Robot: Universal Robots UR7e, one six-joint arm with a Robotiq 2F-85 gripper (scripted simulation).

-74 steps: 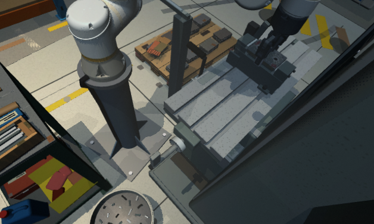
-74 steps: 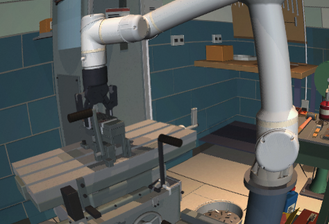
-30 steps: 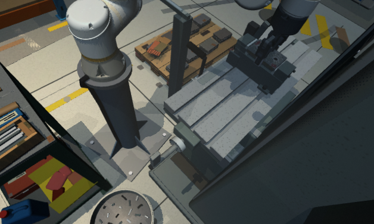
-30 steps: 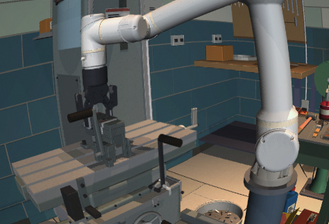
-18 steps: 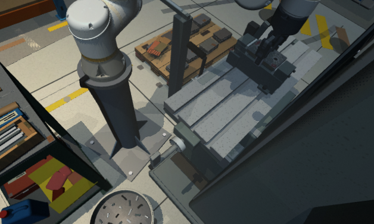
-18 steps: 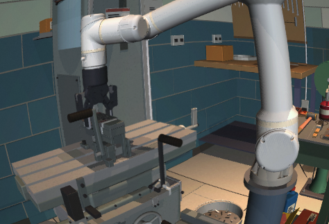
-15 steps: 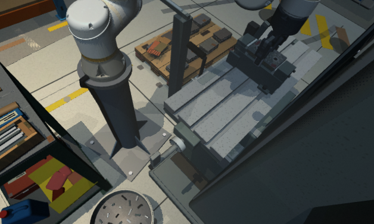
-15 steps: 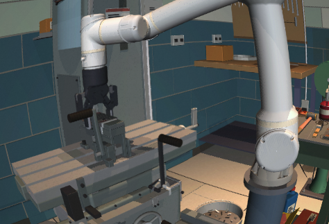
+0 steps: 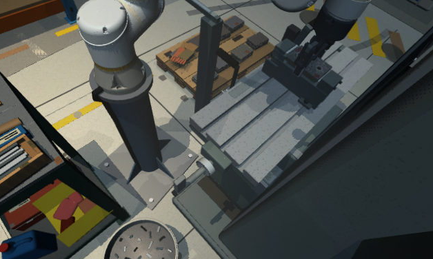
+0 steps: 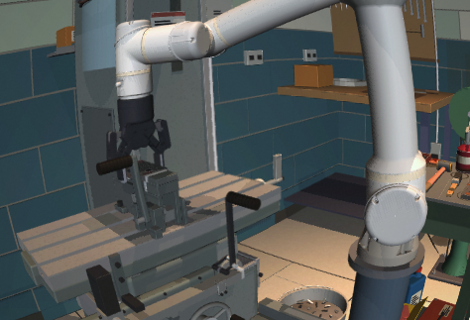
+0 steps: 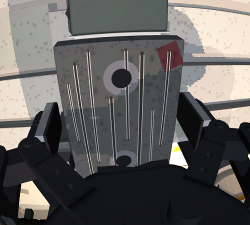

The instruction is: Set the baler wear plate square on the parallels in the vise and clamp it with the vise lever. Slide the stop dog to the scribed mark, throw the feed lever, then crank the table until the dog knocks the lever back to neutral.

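Note:
At the far end of the slotted mill table the vise carries the grey baler wear plate, scored with long grooves, with two round holes and a red patch at one corner. The plate lies flat in the vise, one end against a grey-green jaw block. The vise lever with its black grip sticks out to the left. The feed lever stands at the table's front, and the crank handwheel sits at the table's end. My gripper hangs just over the plate, open and holding nothing.
The machine column rises close behind the vise. A dark post stands beside the table, with a pallet of plates beyond it. The arm's pedestal, a shelf rack and a scrap bin occupy the floor nearby.

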